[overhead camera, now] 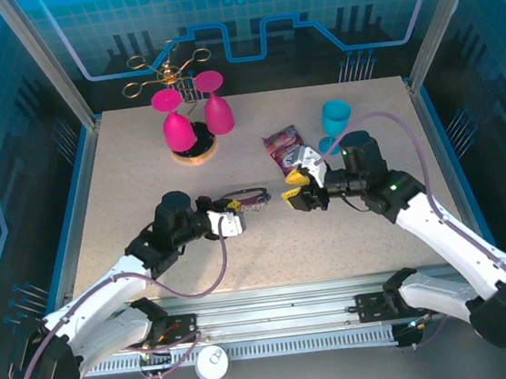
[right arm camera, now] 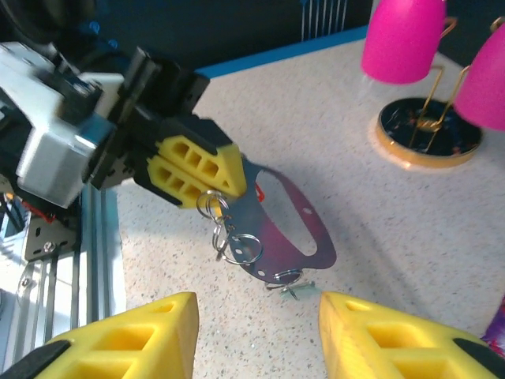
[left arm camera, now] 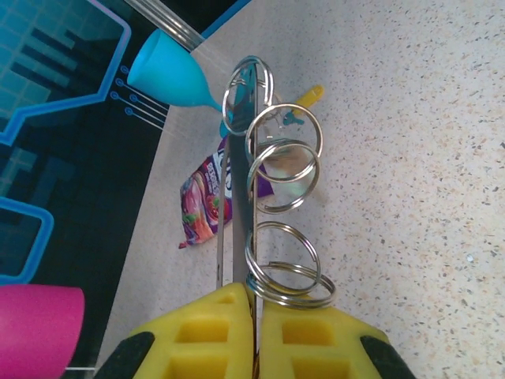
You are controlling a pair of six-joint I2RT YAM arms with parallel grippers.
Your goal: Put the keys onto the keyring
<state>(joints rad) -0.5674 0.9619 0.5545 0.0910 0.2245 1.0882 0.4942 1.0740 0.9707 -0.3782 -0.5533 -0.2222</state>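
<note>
My left gripper point(overhead camera: 232, 219) is shut on one end of the keyring point(overhead camera: 250, 194), a flat purple-tinted metal loop that sticks out over the table towards the right arm. Several thin steel rings point(left arm camera: 282, 162) hang along it, the nearest one right at the yellow fingertips of the left gripper point(left arm camera: 256, 298). In the right wrist view the keyring point(right arm camera: 312, 229) is held by the left gripper point(right arm camera: 207, 170), and a small pale green key point(right arm camera: 298, 289) dangles from the ring at its lower end. My right gripper point(right arm camera: 256, 309) is open, just short of that end, with nothing between its fingers. It faces the keyring point(overhead camera: 295, 189).
Two pink goblets point(overhead camera: 191, 114) hang upside down on a gold wire rack point(overhead camera: 169, 68) at the back left. A blue goblet point(overhead camera: 334, 116) and a purple candy packet point(overhead camera: 283, 147) lie behind the right gripper. The table's metal front rail point(overhead camera: 277, 319) runs by the arm bases.
</note>
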